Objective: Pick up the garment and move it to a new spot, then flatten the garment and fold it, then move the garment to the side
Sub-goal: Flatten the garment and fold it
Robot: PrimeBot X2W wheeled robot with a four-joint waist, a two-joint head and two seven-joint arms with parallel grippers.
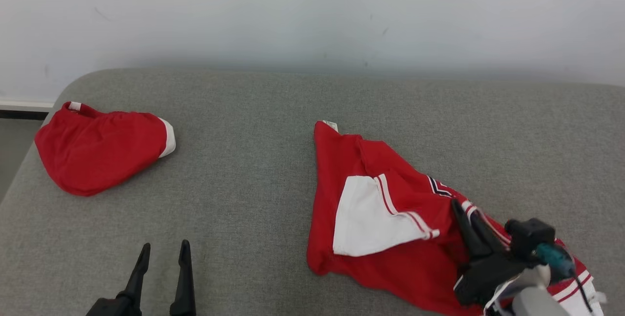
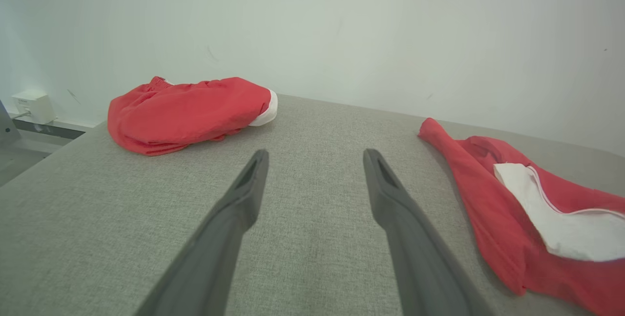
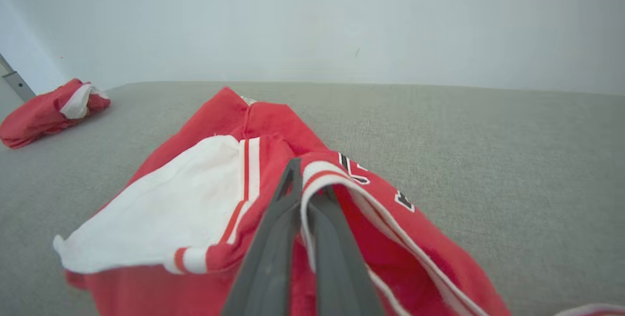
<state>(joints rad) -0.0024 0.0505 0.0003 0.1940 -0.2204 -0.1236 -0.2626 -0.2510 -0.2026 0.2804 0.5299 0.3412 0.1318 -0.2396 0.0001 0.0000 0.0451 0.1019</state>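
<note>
The garment (image 1: pixel 385 194) (image 2: pixel 488 194) (image 3: pixel 195 208) is red with a white panel and white-and-red striped trim, and it lies crumpled on the right half of the grey padded surface (image 1: pixel 254 184). My right gripper (image 1: pixel 464 211) (image 3: pixel 305 184) is at the garment's lower right part. Its jaws are shut, with a fold of the striped trim pinched between the fingers. My left gripper (image 1: pixel 165 247) (image 2: pixel 316 155) hovers open and holds nothing. It is low over the bare surface at the lower left, well apart from the garment.
A second red garment (image 1: pixel 97 147) (image 2: pixel 190 111) (image 3: pixel 44 111) with a white edge lies bunched at the far left, near the surface's rounded left edge (image 1: pixel 19 174). A pale wall runs behind. A small white box (image 2: pixel 31 106) sits low on the wall.
</note>
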